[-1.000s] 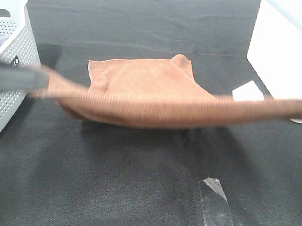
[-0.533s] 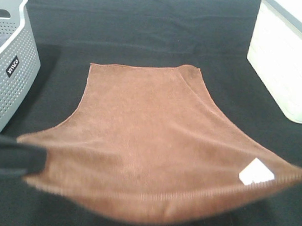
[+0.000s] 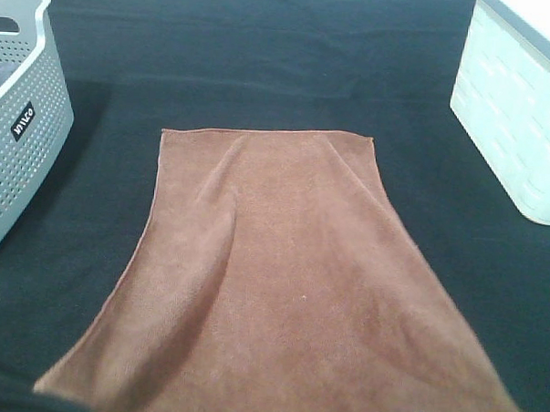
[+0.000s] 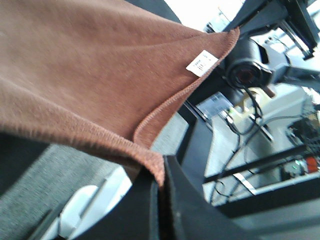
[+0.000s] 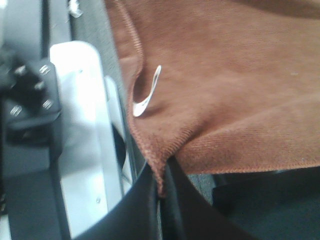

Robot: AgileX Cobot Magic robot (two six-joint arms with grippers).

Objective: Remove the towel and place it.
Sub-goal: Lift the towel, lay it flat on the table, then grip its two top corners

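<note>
The rust-brown towel (image 3: 272, 279) lies spread out over the black table cloth (image 3: 263, 59). Its far edge is flat on the cloth and its near edge runs off the bottom of the exterior view. My left gripper (image 4: 160, 197) is shut on one near corner of the towel (image 4: 90, 65). My right gripper (image 5: 161, 192) is shut on the other near corner of the towel (image 5: 225, 75), close to the small white tag (image 5: 147, 92). The tag also shows in the left wrist view (image 4: 201, 62). The right gripper is out of the exterior view; the left one still shows partly at the bottom left corner.
A grey perforated basket (image 3: 23, 131) stands at the left edge of the table. A white basket (image 3: 516, 116) stands at the right edge. Black cloth lies bare on both sides of the towel and behind it.
Both grippers have pulled the towel's near edge toward the camera and down. The towel went from bunched and lifted to stretched out long. The left gripper moved down to the bottom left corner of the exterior view.
</note>
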